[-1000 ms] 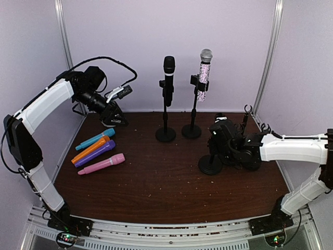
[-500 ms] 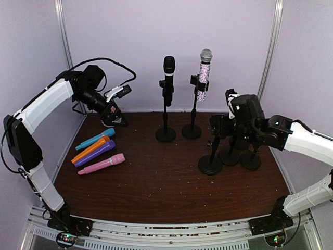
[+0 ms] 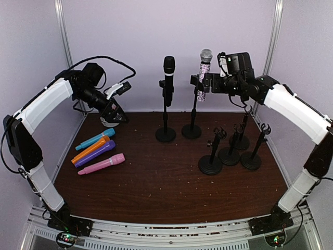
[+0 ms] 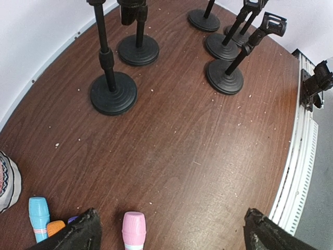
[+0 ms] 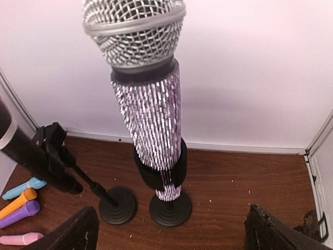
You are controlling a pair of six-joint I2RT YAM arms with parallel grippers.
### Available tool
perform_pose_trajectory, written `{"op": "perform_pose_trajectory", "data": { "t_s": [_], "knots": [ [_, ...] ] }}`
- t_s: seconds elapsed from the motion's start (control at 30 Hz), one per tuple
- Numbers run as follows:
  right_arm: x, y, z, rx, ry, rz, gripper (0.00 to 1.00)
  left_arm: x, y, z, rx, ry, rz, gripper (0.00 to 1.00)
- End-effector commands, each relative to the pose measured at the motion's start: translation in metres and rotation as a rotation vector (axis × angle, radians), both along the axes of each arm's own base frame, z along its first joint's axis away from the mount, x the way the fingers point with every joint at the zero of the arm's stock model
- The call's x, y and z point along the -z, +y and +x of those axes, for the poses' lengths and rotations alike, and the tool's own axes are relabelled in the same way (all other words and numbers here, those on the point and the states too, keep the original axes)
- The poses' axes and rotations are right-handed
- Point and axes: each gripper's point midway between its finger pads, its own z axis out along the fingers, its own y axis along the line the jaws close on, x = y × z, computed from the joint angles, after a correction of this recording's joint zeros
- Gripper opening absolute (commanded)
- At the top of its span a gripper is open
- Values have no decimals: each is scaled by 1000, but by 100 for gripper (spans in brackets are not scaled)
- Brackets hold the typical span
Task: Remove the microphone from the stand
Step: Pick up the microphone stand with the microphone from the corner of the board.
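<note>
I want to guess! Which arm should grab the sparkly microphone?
Right. The right gripper is open beside the sparkly microphone, facing it; the left gripper is far away from it.

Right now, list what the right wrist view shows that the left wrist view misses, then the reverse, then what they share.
Right wrist only: the sparkly microphone, glittering body and mesh head, upright in its clip, and the black microphone at the left edge. Left wrist only: the empty stands grouped together and the metal rail along the table edge. Both: the brown table, the two loaded stands' round bases, and the blue microphone, orange microphone and pink microphone lying flat.
</note>
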Motion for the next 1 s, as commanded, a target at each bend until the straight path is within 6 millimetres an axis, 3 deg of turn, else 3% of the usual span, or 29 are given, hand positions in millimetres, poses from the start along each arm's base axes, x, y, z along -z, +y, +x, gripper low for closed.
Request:
{"op": "perform_pose_trajectory", "data": {
  "t_s": [0.0, 0.27, 0.4, 0.63, 0.97],
  "knots": [
    [7, 17, 33, -59, 30, -68, 100, -4, 12, 3, -35, -32, 7, 98],
    [16, 18, 80, -42, 18, -59, 100, 3, 21, -5, -38, -1, 24, 98],
    [15, 23, 87, -64, -13, -64, 96, 3, 22, -7, -34, -3, 22, 98],
    [19, 15, 95, -14, -35, -86, 92, 3, 23, -12, -29, 1, 17, 98],
    [36, 6, 108, 9, -7, -86, 100, -2, 27, -14, -43, -15, 29, 98]
  ]
}}
